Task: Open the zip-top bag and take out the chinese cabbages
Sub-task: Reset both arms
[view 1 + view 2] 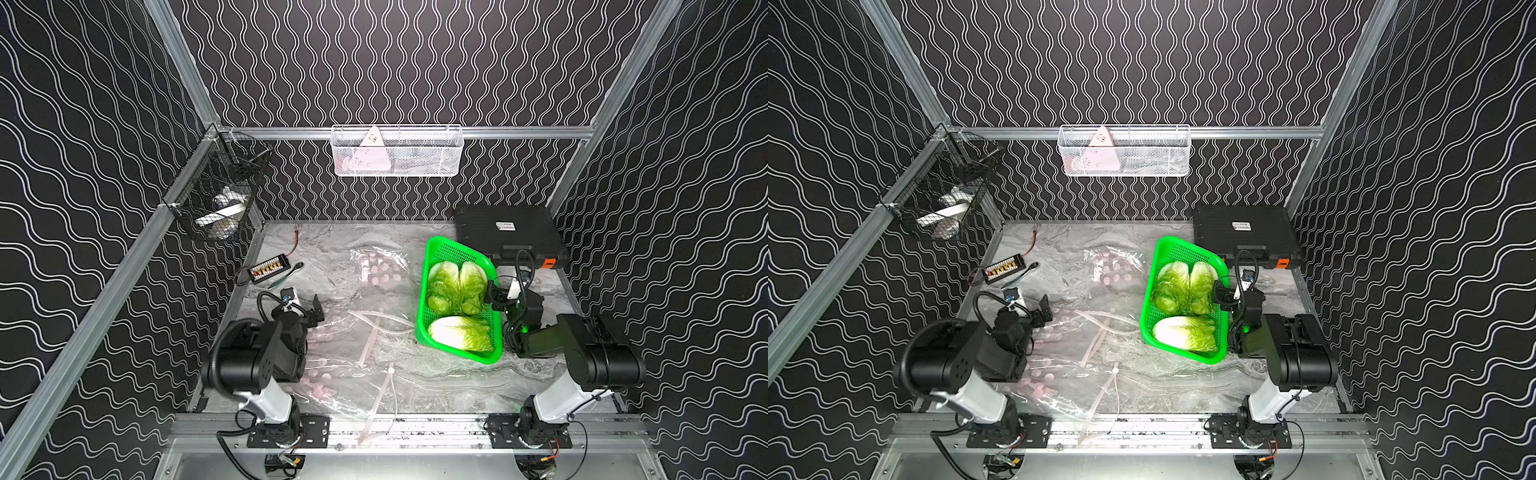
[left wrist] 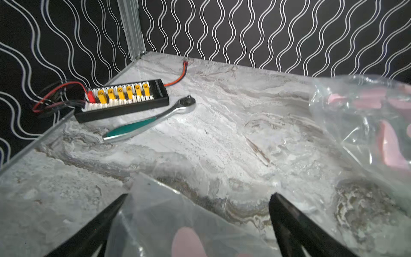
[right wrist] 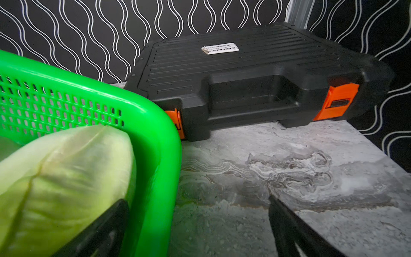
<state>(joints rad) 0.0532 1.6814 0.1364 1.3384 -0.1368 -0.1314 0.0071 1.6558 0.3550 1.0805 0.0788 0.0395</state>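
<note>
Nearest us, the zip-top bag [image 1: 353, 361] sprawls slack on the worktop [image 1: 457, 395] beside the green basket [image 1: 421, 291]. It is clear with pink dots, and nothing green shows inside. The left fingers [image 2: 95, 227] hang spread wide over its film, on the bag's side away from the basket, gripping nothing. Into the basket: all three chinese cabbages [image 1: 459, 334] lie there, one crosswise at the near end and two side by side behind it, with white bases and crinkled green leaves. The right fingers [image 3: 287, 222] gape wide too, straddling the basket's rim, empty. The unloading looks done; the next move, I'd say, is straightening the skewed basket by its rim with the right fingers.
</note>
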